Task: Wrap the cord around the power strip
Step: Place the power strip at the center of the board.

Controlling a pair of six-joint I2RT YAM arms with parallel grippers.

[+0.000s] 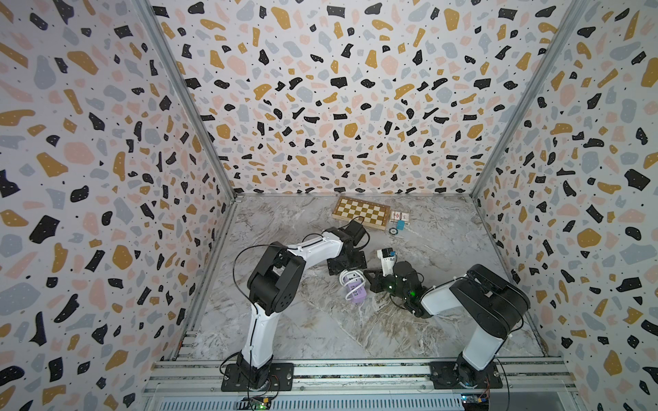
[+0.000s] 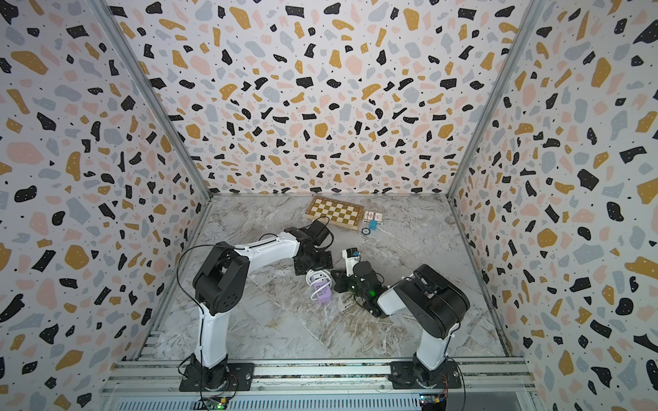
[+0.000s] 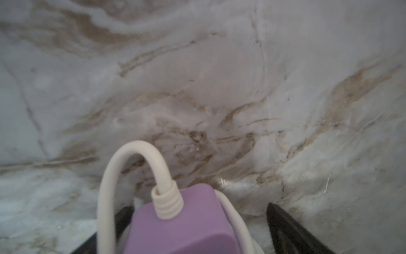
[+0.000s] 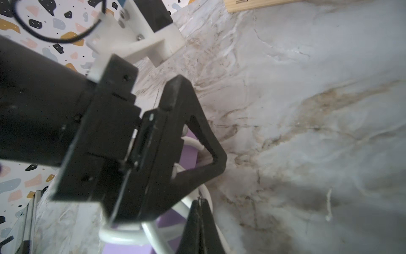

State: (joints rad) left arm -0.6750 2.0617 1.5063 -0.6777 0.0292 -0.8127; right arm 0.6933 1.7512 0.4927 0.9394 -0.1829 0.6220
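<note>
Left gripper (image 3: 199, 206) spread wide astride strip (image 1: 356, 294) end; right gripper (image 4: 199, 205) closed tight, beside cord (image 1: 350, 276) looped round strip.

Readable text: none is being made out in any view.
Small box (image 1: 398, 214): red-and-white printing is being shown on its face in both top views, beside the chessboard (image 1: 360, 212), but it is too small for any word or number to be read.
Wooden edge (image 4: 263, 2): a small dark printed mark is being cut off by the border of the right wrist view and is not being read.
</note>
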